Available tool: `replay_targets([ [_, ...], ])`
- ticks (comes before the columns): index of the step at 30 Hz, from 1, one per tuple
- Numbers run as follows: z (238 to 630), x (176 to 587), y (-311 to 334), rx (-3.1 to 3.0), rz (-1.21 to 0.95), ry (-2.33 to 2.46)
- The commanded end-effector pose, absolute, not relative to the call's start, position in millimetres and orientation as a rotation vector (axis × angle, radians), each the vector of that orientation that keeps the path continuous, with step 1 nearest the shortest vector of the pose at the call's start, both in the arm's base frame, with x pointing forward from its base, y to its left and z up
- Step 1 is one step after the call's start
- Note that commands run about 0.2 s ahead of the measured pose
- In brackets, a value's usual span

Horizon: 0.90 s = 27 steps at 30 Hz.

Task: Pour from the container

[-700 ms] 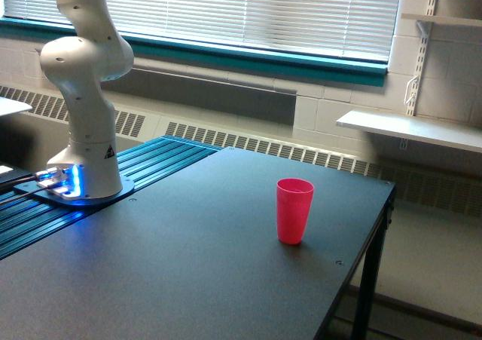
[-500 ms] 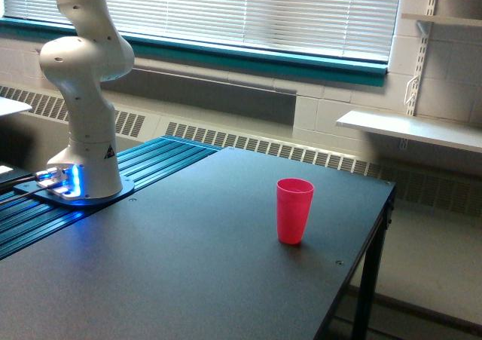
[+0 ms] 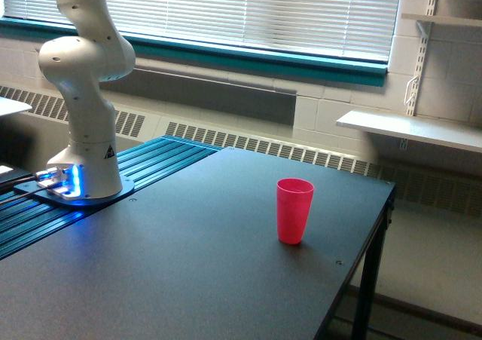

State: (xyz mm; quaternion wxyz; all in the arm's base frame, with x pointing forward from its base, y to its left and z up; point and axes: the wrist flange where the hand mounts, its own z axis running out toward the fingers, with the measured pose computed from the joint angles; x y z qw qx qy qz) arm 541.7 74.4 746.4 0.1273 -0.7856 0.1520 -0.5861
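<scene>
Almost nothing changes: the white arm [image 3: 84,84] only nudges at its shoulder joint, its upper part rising out of frame. The dark tabletop [image 3: 188,264] sits as before, the pink tumbler [image 3: 294,210] upright and untouched. Fingers and the clear container are out of view, so I can't tell their state; pouring looks some way off.

pink cup [image 3: 294,210] upright on table [image 3: 188,264], arm base [image 3: 83,159]

Bright pink cup [image 3: 294,210], upright, open-topped, on black table [image 3: 188,272] toward exterior view's right
</scene>
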Motion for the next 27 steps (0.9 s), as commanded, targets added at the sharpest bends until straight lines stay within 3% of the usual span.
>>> replay_targets([
  [1, 730.2, 535.1, 75.6, -2.34, -1.621, 0.553],
  [27, 636.5, 518.1, 56.0, -2.598, -1.505, 0.734],
])
